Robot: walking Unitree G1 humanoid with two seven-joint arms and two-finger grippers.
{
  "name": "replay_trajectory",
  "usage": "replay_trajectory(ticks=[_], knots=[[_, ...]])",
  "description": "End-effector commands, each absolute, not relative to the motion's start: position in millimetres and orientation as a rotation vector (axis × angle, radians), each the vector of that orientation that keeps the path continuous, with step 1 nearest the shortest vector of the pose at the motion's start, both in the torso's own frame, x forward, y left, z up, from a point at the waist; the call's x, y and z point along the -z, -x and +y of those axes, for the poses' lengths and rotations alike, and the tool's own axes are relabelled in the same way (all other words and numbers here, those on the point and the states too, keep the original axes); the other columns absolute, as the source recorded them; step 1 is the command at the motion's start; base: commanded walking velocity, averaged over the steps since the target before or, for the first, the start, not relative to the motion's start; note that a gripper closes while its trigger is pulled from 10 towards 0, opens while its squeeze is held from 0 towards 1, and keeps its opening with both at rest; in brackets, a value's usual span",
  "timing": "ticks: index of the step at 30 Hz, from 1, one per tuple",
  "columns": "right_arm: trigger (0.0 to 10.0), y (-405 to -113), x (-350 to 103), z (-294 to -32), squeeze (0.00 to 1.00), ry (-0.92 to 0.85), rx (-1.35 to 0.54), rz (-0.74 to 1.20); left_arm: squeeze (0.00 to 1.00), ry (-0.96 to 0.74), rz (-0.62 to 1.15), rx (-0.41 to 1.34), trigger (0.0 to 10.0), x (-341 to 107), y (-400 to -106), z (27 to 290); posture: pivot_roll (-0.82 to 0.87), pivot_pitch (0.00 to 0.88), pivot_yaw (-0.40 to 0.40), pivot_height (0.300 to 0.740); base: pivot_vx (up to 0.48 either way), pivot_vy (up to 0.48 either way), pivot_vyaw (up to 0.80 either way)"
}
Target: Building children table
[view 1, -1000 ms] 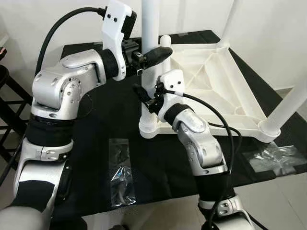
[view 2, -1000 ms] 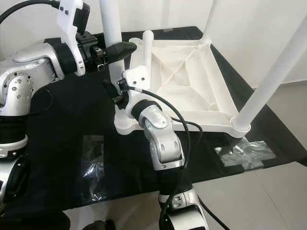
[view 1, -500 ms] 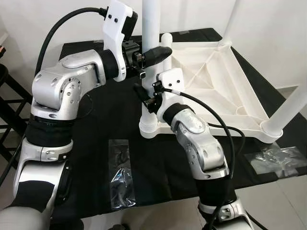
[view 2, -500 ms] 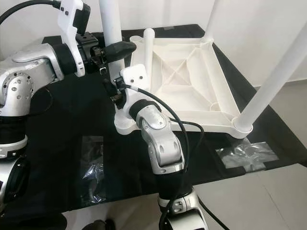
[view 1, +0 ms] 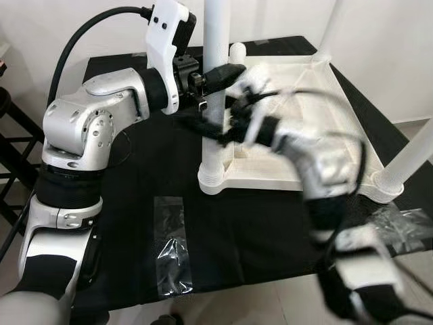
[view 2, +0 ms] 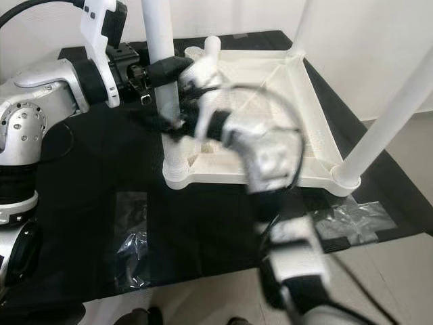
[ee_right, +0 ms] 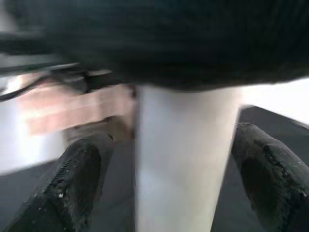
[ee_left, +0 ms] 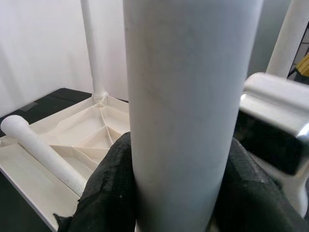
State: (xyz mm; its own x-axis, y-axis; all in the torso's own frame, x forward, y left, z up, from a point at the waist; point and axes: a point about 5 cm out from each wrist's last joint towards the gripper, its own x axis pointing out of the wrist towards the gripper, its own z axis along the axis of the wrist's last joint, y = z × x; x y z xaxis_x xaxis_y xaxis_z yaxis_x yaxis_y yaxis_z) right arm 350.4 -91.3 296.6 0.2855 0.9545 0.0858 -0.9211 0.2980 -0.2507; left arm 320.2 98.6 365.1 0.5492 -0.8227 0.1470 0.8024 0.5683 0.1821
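- The white children's table (view 1: 318,118) lies upside down on the black-covered worktop (view 1: 135,203), its underside ribs facing up.
- One white table leg (view 1: 216,81) stands upright in the near corner socket of the upturned table, on the corner nearest the robot's left arm.
- The left end effector (view 1: 223,73) reaches in from the left arm's side; its two black fingers (ee_left: 111,193) are clamped on this leg, one on each side, well above the socket.
- The right end effector (ee_right: 159,183) is at the same leg, below the left one; its fingers (ee_right: 72,183) stand apart on either side of the leg. The right arm is blurred.
- A loose white leg (ee_left: 43,152) lies tilted on the tabletop's underside, just behind the held leg.
- More legs rise from the other corners, among them one at the near corner (view 1: 409,159) on the right arm's side.
- Two clear plastic bags lie on the worktop: one (view 1: 170,244) in front of the held leg's corner, another (view 2: 352,220) beside the other near corner.
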Motion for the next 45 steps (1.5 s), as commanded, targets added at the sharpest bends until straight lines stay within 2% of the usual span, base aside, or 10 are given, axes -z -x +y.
replay_trajectory(ticks=[1,13,15,32,33,34,35,37,38,45], knots=[[10.0,-347.3,-284.6,-85.8,0.0,0.191,-1.422,-0.199,0.0,-0.114,-0.191,0.975,0.0,-359.4,-319.6,98.2,0.07,0.167,0.008,0.74,0.0,0.0,0.0],[10.0,-365.3,-275.3,-93.0,0.0,0.204,-1.447,-0.097,0.0,-0.121,-0.194,0.995,0.0,-360.5,-315.8,98.0,0.09,0.169,0.001,0.74,0.0,0.0,0.0],[0.0,-368.5,-273.0,-93.5,0.0,0.203,-1.465,-0.092,0.0,-0.122,-0.193,0.998,0.0,-360.4,-315.4,97.4,0.09,0.168,0.001,0.74,0.0,0.0,0.0],[0.0,-373.5,-264.9,-100.5,0.0,0.204,-1.483,-0.109,0.0,-0.098,-0.206,1.009,0.0,-361.4,-314.4,93.9,0.09,0.159,0.01,0.74,0.0,0.0,0.0],[0.0,-374.1,-264.5,-100.9,0.0,0.205,-1.475,-0.112,0.88,-0.096,-0.215,1.003,1.3,-362.3,-314.4,94.3,0.09,0.159,0.01,0.74,0.0,0.0,0.0],[0.0,-374.1,-264.5,-100.9,0.0,0.205,-1.475,-0.112,0.88,-0.096,-0.215,1.003,1.3,-362.3,-314.4,94.3,0.09,0.159,0.01,0.74,0.0,0.0,0.0],[0.0,-374.5,-264.1,-101.0,0.0,0.204,-1.465,-0.114,1.0,-0.098,-0.217,1.002,8.4,-362.7,-314.2,94.3,0.09,0.159,0.01,0.74,0.0,0.0,0.0],[0.0,-376.2,-261.5,-100.5,0.0,0.209,-1.421,-0.11,1.0,-0.102,-0.212,0.967,10.0,-363.4,-317.1,95.2,0.08,0.162,0.006,0.74,0.0,0.0,0.0],[0.0,-378.8,-258.3,-99.4,0.0,0.196,-1.358,-0.088,0.0,-0.107,-0.205,0.96,10.0,-363.4,-318.0,95.8,0.07,0.164,-0.008,0.74,0.0,0.0,0.0],[0.0,-353.9,-197.4,-81.7,0.0,0.099,-0.517,0.012,0.0,-0.102,-0.199,0.893,10.0,-365.3,-322.7,105.7,0.07,0.18,-0.031,0.74,0.0,0.0,0.0]])
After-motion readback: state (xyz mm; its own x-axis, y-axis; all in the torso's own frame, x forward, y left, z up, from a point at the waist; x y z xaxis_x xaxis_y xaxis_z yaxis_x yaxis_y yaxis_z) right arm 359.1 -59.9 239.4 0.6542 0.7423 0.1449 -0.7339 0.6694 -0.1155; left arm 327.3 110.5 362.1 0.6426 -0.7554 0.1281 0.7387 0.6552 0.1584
